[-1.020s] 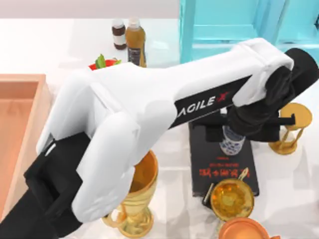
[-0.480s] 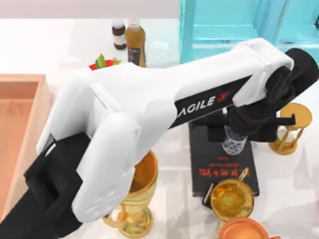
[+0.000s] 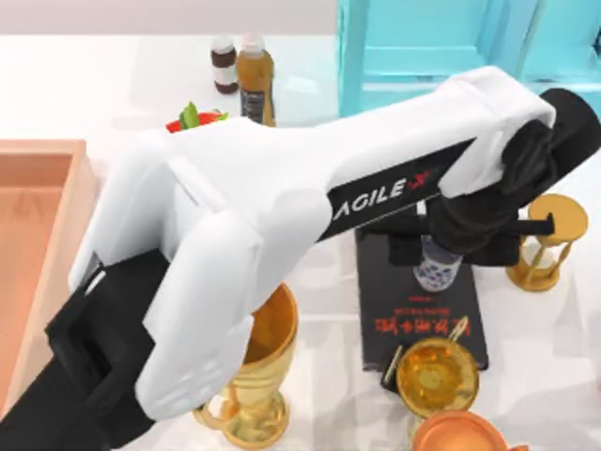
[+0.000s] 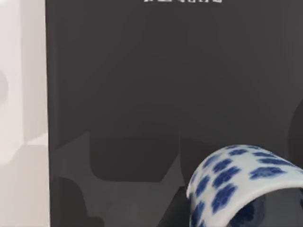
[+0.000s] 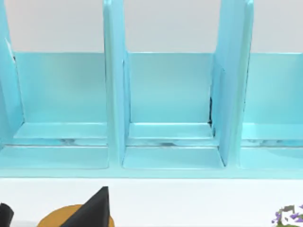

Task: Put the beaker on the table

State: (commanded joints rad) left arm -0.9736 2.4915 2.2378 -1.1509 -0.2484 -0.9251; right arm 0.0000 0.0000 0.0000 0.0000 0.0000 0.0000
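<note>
- The white left AgileX arm reaches across the top view from lower left to upper right, and its black left gripper [image 3: 441,246] hangs above the black book with red lettering [image 3: 418,315]
- The small white cylindrical beaker with a blue floral pattern [image 3: 435,272] sits just beneath that gripper, over the far part of the book's cover; the black wrist hides its upper part
- In the left wrist view the beaker [image 4: 241,187] shows its patterned rim close to the camera, with the dark book cover [image 4: 156,94] behind it and a strip of the glossy white table [image 4: 21,118] along one edge
- I cannot tell whether the left jaws are closed on the beaker or standing apart, as the fingers are hidden
- A large gold handled goblet [image 3: 255,376] stands near the front of the table, partly under the arm
- A small gold cup [image 3: 436,376] rests at the near corner of the book, with a copper-coloured round vessel [image 3: 465,435] just in front of it
- A gold hourglass-shaped stand [image 3: 547,242] is to the right of the book
- A wooden tray [image 3: 42,244] lies at the table's left side
- Two bottles [image 3: 242,75] stand at the back, beside a light-blue shelf unit [image 3: 441,47]
- The right wrist view faces the light-blue shelf compartments [image 5: 165,109]; I cannot tell how the right jaws stand
</note>
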